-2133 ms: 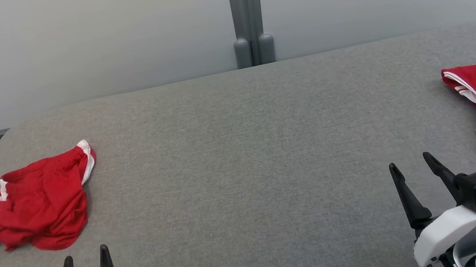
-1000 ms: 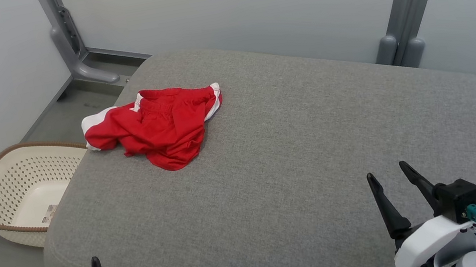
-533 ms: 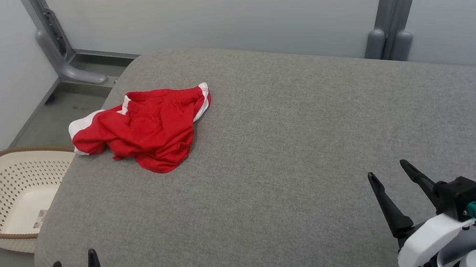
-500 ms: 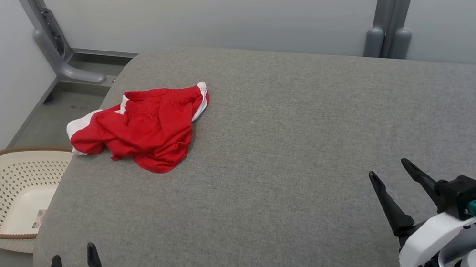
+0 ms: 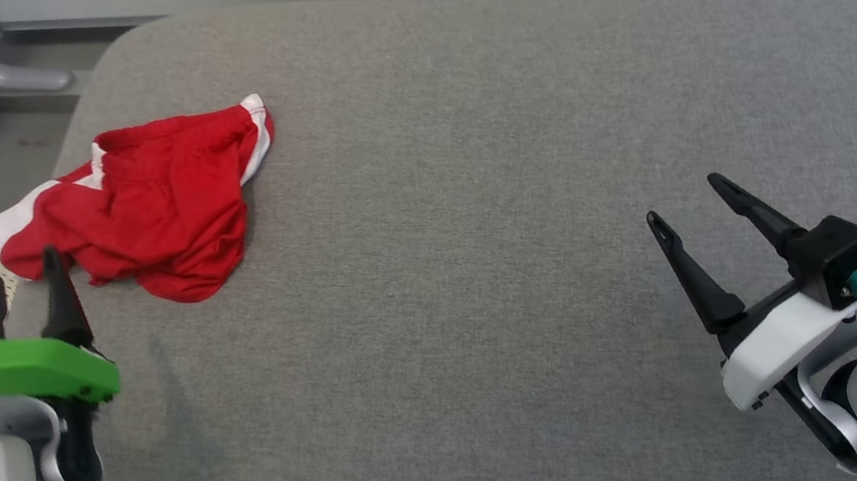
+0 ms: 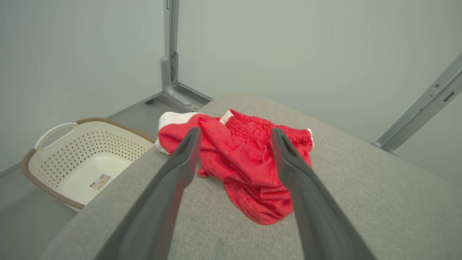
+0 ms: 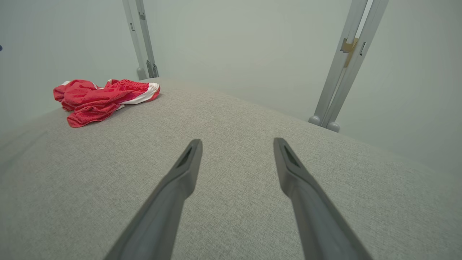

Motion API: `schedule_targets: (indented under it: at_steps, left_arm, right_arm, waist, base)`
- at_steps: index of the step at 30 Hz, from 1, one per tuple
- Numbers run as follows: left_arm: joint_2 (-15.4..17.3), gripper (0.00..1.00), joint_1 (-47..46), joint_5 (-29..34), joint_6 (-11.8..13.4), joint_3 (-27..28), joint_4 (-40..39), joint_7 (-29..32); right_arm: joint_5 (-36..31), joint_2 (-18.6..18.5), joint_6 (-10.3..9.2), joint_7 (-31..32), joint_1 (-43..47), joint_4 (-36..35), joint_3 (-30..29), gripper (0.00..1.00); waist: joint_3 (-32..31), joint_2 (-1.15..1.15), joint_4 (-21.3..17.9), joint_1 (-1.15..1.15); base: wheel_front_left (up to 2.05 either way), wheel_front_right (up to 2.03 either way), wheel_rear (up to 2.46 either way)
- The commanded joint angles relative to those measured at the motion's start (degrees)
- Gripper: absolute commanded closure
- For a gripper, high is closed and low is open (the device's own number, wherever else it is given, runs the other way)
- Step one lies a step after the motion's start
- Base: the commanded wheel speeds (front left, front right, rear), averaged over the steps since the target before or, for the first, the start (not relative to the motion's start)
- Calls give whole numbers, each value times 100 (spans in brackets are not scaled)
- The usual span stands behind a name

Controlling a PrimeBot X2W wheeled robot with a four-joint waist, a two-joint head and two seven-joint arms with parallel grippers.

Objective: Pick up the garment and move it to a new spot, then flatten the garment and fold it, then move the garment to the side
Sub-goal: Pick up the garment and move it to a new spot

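shorts [image 5: 153, 208]: light, floppy, crumpled; pinch waistband [image 6: 267, 127]
left gripper [image 5: 24, 295]: wide, empty
right gripper [image 5: 683, 202]: wide, empty

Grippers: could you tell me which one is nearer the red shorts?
The left gripper, under the green cover, close beside the red shorts; the right gripper hangs far across the grey cushion.

1. Garment [image 5: 145, 209]: on your surface [image 5: 471, 181], far-left corner.
2. Basket [image 6: 72, 159]: on the floor, left of the surface.
3. Your left end effector [image 5: 22, 269]: just before the garment.
4. Your right end effector [image 5: 685, 199]: well apart, at right.
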Motion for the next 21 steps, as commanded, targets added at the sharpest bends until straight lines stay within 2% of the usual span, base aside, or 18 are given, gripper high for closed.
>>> schedule_targets:
  at_steps: [1, 9, 18, 19, 20, 21]
  left_arm:
    - [69, 0, -425, -118, 20, 47, 167, 94]
    - [410, 0, -1815, -464, 42, 154, 1237, 1109]
    - [513, 0, -2121, -603, 285, 99, 2260, 2269]
    - [508, 65, -2089, -564, 286, 45, 2351, 2374]
    - [527, 100, -2081, -542, 269, 21, 2371, 2365]
    - [552, 100, -2074, -529, 248, 1, 2380, 2364]
  right_arm:
    - [-38, -94, -11, 67, -114, -147, 9, 0]
    - [-94, -270, -11, 308, -269, -843, 1, 0]
    - [-88, -144, -11, 252, -299, -983, 38, 0]
    - [-76, -129, -11, 238, -287, -945, 43, 0]
    - [-58, -111, -11, 208, -279, -911, 51, 0]
    - [-41, -87, -11, 191, -272, -882, 69, 0]
  waist:
    - [985, 0, -835, 0]
    - [1834, 0, -1334, 0]
    - [1900, 0, -1555, 0]
    - [1843, 0, -1557, 0]
    - [1780, 0, -1553, 0]
    - [1716, 0, -1547, 0]
  base:
    - [0, 0, 0]
    - [0, 0, 0]
    - [0, 0, 0]
    - [0, 0, 0]
    - [0, 0, 0]
    - [0, 0, 0]
